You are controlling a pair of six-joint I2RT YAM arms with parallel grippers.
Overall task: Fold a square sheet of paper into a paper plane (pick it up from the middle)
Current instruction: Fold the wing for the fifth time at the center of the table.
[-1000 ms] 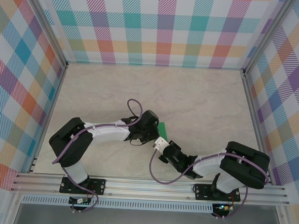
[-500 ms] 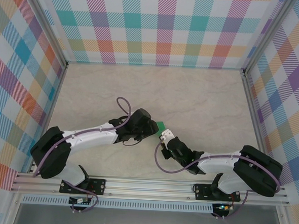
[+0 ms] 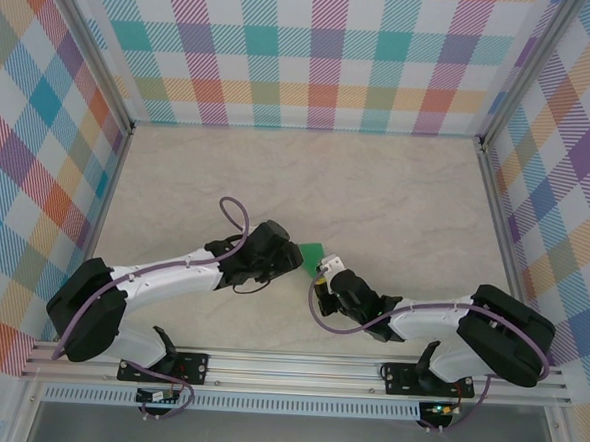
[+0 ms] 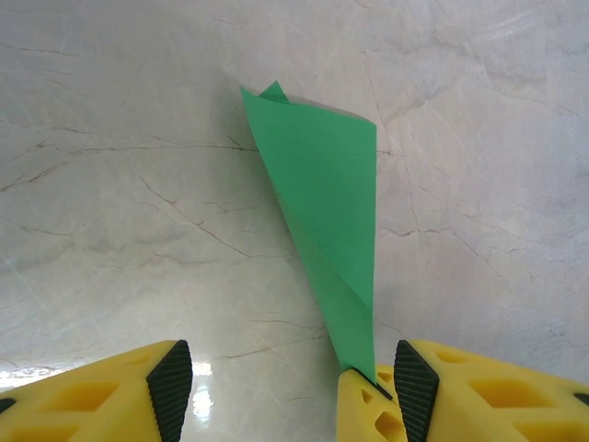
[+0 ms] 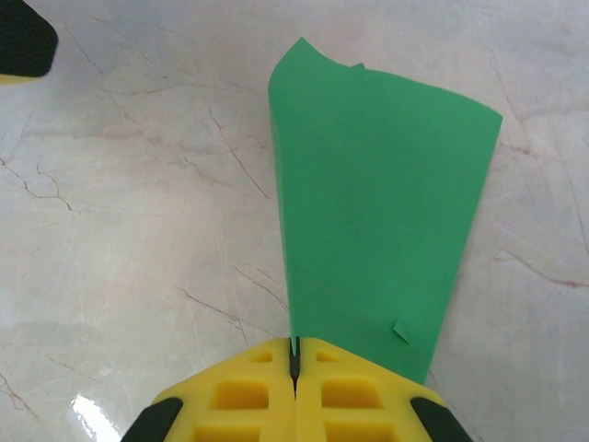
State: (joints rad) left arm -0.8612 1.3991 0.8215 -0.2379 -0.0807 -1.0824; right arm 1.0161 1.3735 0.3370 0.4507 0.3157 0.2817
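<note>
The green sheet of paper (image 5: 377, 203) is folded into a narrow, layered wedge that tapers toward my right gripper (image 5: 294, 364). That gripper is shut on the wedge's narrow end and holds it on edge above the marble table. My left gripper (image 4: 290, 396) is open, and the paper (image 4: 327, 203) rises between its black pads (image 4: 170, 387) without touching them. The right gripper's yellow tip (image 4: 363, 405) sits just inside the left gripper's right finger. From above, the paper (image 3: 313, 250) pokes out between the left gripper (image 3: 291, 256) and the right gripper (image 3: 324, 271).
The marble tabletop (image 3: 397, 197) stretches beyond the grippers to the checkered back wall (image 3: 315, 62). Aluminium posts and checkered side walls close off both sides. The arm bases stand on the rail (image 3: 296, 366) at the near edge.
My left gripper has opened and let go of the paper. It has moved up and to the left, and the paper has shifted slightly left in the right gripper's hold.
</note>
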